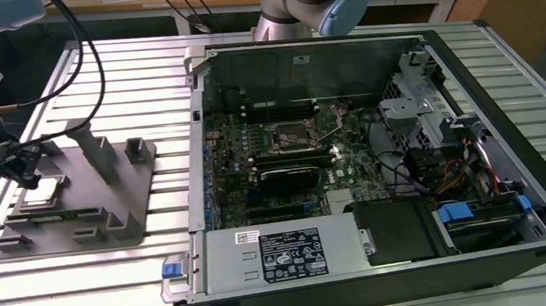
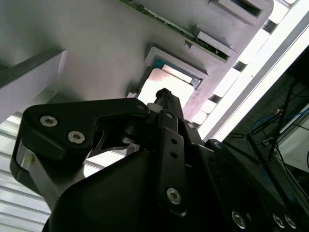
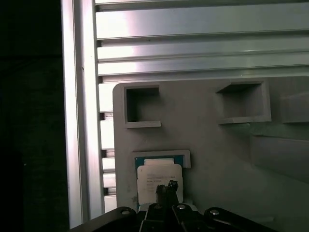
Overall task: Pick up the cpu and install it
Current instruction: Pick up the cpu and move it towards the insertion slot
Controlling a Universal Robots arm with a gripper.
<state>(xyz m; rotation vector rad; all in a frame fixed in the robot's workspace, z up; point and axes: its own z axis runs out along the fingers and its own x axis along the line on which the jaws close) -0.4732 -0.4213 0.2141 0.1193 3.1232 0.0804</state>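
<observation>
The cpu (image 1: 45,192) is a small square chip with a silver top, lying flat in a recess of the grey plastic tray (image 1: 113,207) at the exterior view's left. My gripper (image 1: 24,174) hangs just over the chip's edge. In the first wrist view the gripper's dark tip (image 3: 166,187) is over the cpu (image 3: 157,176), very close to or touching its top. The second wrist view has the same tip (image 2: 164,94) in front of the cpu (image 2: 169,84). The motherboard socket (image 1: 291,139) sits inside the open computer case, far from the gripper.
The open computer case (image 1: 459,60) stands at the exterior view's right, with cables, drive cage and power supply (image 1: 280,253) inside. Upright posts (image 1: 94,147) rise from the tray beside the gripper. The ribbed aluminium table (image 1: 132,69) runs under everything.
</observation>
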